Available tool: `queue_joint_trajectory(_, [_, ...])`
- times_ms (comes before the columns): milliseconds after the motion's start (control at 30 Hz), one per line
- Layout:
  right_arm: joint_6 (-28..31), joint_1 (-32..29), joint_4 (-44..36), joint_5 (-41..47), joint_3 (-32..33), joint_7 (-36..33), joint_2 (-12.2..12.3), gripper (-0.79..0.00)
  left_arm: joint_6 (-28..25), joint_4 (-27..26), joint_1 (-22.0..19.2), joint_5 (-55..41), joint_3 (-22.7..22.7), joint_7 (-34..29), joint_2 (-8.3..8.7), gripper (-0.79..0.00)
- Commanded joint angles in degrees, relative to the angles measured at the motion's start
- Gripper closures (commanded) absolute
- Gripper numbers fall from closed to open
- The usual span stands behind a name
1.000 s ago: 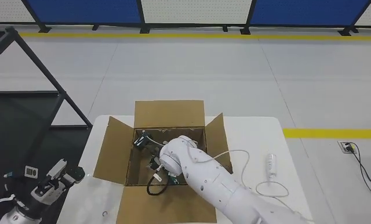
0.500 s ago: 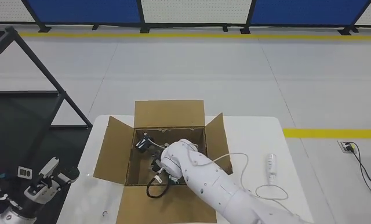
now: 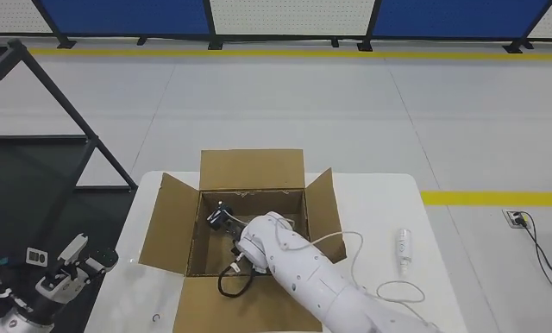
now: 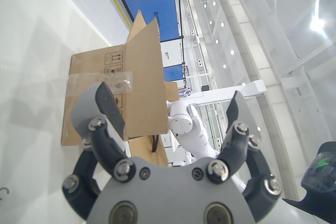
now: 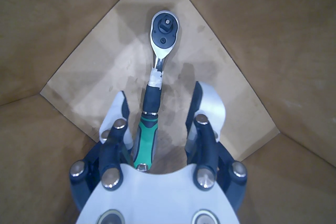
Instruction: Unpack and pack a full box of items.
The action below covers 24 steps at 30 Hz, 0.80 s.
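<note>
An open cardboard box (image 3: 252, 171) stands on the white table (image 3: 379, 204), flaps spread. My right arm (image 3: 276, 247) goes down into it. On the box floor (image 5: 99, 72), near the middle, lies a ratchet wrench (image 5: 164, 30) with a chrome head and a green and black handle. My right gripper (image 5: 160, 101) is open just above it, one finger on each side of the handle. My left gripper (image 4: 173, 109) is open and holds nothing. It hangs beyond the table's left edge (image 3: 73, 262), facing the box's outer side (image 4: 141, 64).
A white tube-shaped item (image 3: 403, 247) lies on the table right of the box, with a thin white cable (image 3: 401, 285) looped near it. A black cable (image 3: 231, 279) hangs over the box's near wall. A dark metal frame (image 3: 78, 135) stands to the left.
The right arm has shifted a little toward the box's near side and gone deeper. The left gripper drew back leftward, away from the table, a second ago and has since kept still.
</note>
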<state>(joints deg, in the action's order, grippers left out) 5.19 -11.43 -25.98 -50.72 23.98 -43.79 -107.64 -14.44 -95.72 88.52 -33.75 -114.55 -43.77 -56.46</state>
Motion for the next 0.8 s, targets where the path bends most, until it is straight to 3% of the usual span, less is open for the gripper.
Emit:
queue_joint_trajectory(0, [0.33,0.07,1.16,0.09,0.08,0.14,-0.58,-0.382,0.0,0.0,0.0,0.0,0.0,0.0,0.0,-0.785])
queue_joint_trajectory(767, [5.5,1.03,12.34,1.14,1.88,3.18,-4.85,-0.354,0.0,0.0,0.0,0.0,0.0,0.0,0.0,-0.785])
